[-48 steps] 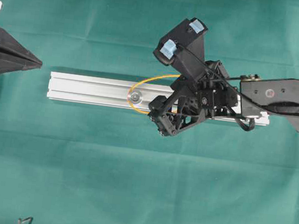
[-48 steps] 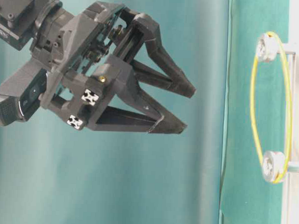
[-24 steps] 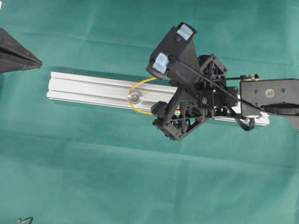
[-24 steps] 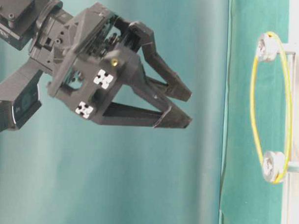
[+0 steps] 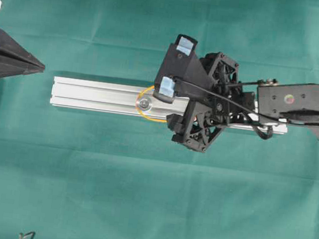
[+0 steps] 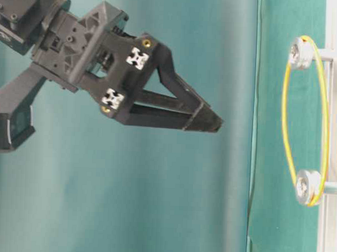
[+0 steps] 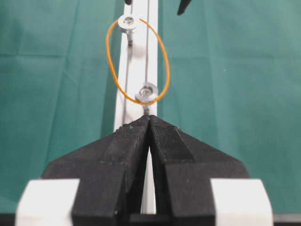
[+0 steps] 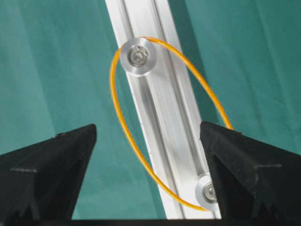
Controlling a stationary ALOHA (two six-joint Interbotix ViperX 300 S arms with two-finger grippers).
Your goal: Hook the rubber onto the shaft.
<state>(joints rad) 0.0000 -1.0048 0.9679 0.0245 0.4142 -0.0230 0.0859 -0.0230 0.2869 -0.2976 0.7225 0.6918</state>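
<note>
Rolling about its wrist, the right gripper (image 6: 210,121) hovered above the rail (image 5: 92,95), jaws spread. Rubber (image 8: 123,141) looped both shafts (image 8: 136,56); left gripper (image 7: 149,123) stayed pressed together.

Right gripper (image 8: 148,141) agape — left gripper (image 7: 149,123) closed

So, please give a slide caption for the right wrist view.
Thin orange rubber band looped around two silver shafts on the aluminium rail, right gripper open above.

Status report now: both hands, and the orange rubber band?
Left hand shut, idle. Right hand open, empty. Thin orange rubber band looped around both silver shafts. Nothing blocking.
</note>
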